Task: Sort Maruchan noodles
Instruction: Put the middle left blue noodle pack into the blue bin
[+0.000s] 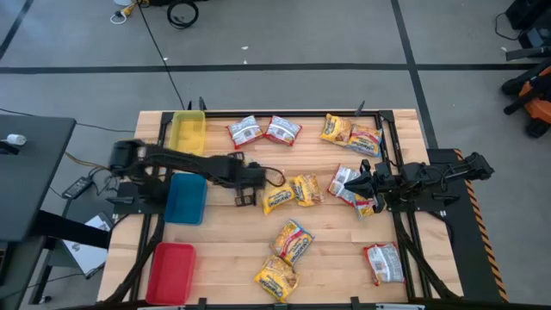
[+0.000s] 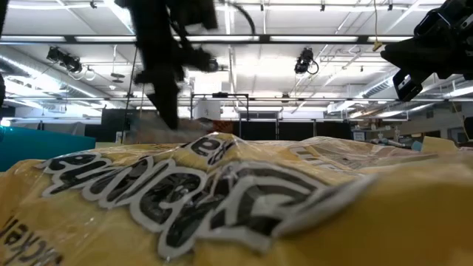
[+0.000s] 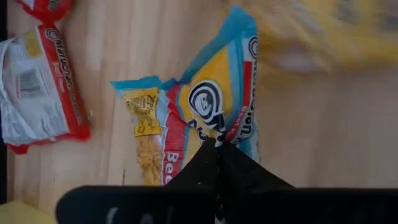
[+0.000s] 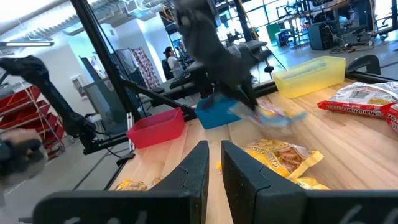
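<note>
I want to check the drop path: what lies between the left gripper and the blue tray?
In the high view, only bare wood separates the left gripper, shut on a blue-edged noodle packet, from the blue tray.

The left gripper (image 3: 217, 149) is pinched closed on a crinkled blue-edged plastic noodle packet (image 3: 214, 106) over pale wood — a red-and-white flat packet (image 3: 43, 87) lies beside it.

table (image 1: 232, 241) – pale wood, matt | noodle pkts (image 1: 293, 239) – glossy crinkly plastic | trays (image 1: 170, 271) – smooth plastic
</note>
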You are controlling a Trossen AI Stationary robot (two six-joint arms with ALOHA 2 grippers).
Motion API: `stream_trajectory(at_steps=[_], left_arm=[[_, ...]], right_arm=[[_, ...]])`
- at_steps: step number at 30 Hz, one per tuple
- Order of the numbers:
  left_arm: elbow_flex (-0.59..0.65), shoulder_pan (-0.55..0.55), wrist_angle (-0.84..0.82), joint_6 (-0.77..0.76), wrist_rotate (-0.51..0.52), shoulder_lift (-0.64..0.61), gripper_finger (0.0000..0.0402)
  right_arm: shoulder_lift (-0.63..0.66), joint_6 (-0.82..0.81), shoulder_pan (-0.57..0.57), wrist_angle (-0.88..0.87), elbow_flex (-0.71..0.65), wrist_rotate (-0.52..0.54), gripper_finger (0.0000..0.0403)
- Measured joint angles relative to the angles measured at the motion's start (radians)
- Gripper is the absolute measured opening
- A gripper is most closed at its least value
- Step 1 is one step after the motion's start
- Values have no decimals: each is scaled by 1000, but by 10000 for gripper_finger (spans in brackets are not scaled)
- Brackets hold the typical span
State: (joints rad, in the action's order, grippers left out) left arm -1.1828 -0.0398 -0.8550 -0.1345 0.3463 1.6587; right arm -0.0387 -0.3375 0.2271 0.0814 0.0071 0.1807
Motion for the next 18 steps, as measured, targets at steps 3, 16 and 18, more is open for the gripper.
stream_trajectory(at_steps=[3,16,18], left_arm=[[0,-25,-108,16,-98,-131,3],[-1,-210,-677,-305,-369,-554,1],[-1,-235,-669,-311,-367,-579,1]], right_arm=[[0,0,0,0,0,0,50],[0,0,0,0,0,0,50],[0,0,0,0,0,0,50]])
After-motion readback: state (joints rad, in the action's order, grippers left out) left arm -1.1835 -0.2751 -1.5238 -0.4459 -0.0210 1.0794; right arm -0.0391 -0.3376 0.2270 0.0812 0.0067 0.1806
